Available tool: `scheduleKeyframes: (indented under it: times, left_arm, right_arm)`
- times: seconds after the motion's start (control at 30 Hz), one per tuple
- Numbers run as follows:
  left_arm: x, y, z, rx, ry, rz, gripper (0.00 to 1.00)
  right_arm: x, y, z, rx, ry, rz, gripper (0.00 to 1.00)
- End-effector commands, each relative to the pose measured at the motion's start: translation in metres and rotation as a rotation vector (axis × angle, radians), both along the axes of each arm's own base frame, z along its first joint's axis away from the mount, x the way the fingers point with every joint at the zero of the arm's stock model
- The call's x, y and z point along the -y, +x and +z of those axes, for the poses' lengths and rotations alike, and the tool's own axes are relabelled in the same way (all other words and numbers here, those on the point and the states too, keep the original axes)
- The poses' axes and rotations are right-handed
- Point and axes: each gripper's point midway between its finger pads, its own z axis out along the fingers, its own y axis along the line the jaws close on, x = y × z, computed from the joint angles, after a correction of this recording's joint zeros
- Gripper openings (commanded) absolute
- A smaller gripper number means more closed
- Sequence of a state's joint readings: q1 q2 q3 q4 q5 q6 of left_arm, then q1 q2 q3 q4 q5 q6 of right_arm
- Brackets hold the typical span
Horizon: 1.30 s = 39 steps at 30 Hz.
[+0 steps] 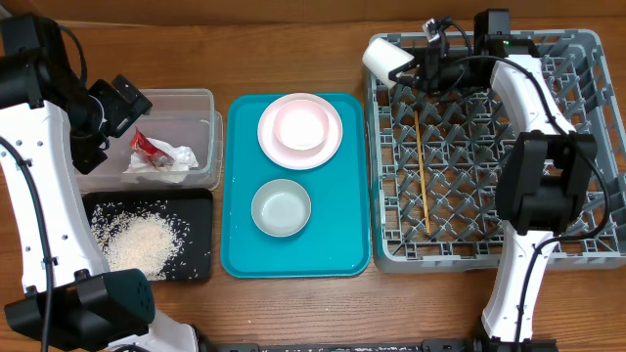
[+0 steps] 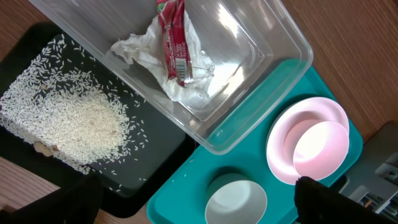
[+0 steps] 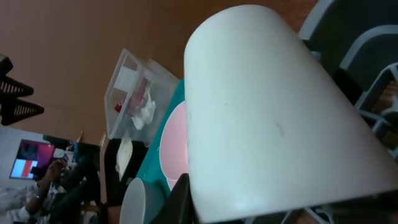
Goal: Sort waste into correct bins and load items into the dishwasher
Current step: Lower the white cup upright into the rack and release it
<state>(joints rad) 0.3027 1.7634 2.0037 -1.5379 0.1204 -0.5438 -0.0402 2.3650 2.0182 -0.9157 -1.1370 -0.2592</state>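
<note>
Loading step: the right pincer is clamped shut on the small white cylindrical cup, with the grey pegged plastic dish rack's corner just below it. Next, I judge: lower between pegs, then release.

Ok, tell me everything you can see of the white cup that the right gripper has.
The white cup is small, plain and smooth, like ceramic or hard plastic, with slightly tapered sides and no handle showing. It is tipped onto its side, gripped by the shut right gripper at the far left corner of the grey dish rack. In the right wrist view it fills about a third of the frame and looks clean on the outside. Whether it touches the rack cannot be told.
</note>
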Motion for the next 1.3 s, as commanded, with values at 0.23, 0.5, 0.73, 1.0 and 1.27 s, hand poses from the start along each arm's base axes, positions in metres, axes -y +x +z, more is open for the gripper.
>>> scheduleKeyframes:
  times: [0.23,0.5,0.73,1.0,1.27]
  left_arm:
    - [0.001,-0.001,0.014,0.043,0.017,-0.014,1.0]
    - [0.001,-0.001,0.014,0.043,0.017,-0.014,1.0]
    - [0.001,-0.001,0.014,0.043,0.017,-0.014,1.0]
    - [0.001,-0.001,0.014,0.043,0.017,-0.014,1.0]
    - [0.001,-0.001,0.014,0.043,0.017,-0.014,1.0]
  right_arm:
    - [0.006,-0.009,-0.018,-0.037,-0.077,0.004,0.04]
    - [0.007,-0.009,-0.021,-0.039,-0.093,-0.001,0.08]
    - [0.015,-0.008,-0.021,-0.052,-0.091,-0.018,0.2]
    - [0.03,-0.014,-0.023,-0.115,-0.087,-0.047,0.33]
    - [0.043,-0.016,-0.023,-0.149,-0.083,-0.073,0.35]
